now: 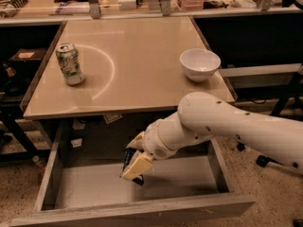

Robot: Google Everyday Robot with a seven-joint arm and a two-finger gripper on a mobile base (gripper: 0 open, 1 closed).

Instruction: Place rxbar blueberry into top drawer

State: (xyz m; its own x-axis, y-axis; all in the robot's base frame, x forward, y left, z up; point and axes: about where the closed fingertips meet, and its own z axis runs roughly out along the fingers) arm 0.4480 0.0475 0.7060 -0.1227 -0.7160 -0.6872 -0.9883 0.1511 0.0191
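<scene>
1. Top drawer: grey, pulled fully open below the desk front. Its flat front panel lies along the lower edge of the view, with the plain floor exposed.
2. Gripper: inside the open drawer, at about 7 o'clock from the view's centre, pointing down and to the left over the drawer floor. The jaws are narrow, clamped on a dark flat bar.
3. Rxbar blueberry: held between the jaws, standing roughly on end and tilted (only its dark edges show past the tan finger). It is over the middle of the drawer floor; whether its lower end touches the floor cannot be told.
4. Arm: white, entering from 4 o'clock and crossing in front of the desk's right front corner.
5. Desk: tan top, behind and above the drawer.
6. Soda can: green and white, upright, at 10 o'clock on the desk.
7. Bowl: white, upright, at 2 o'clock on the desk near its right edge, well apart from the can.
</scene>
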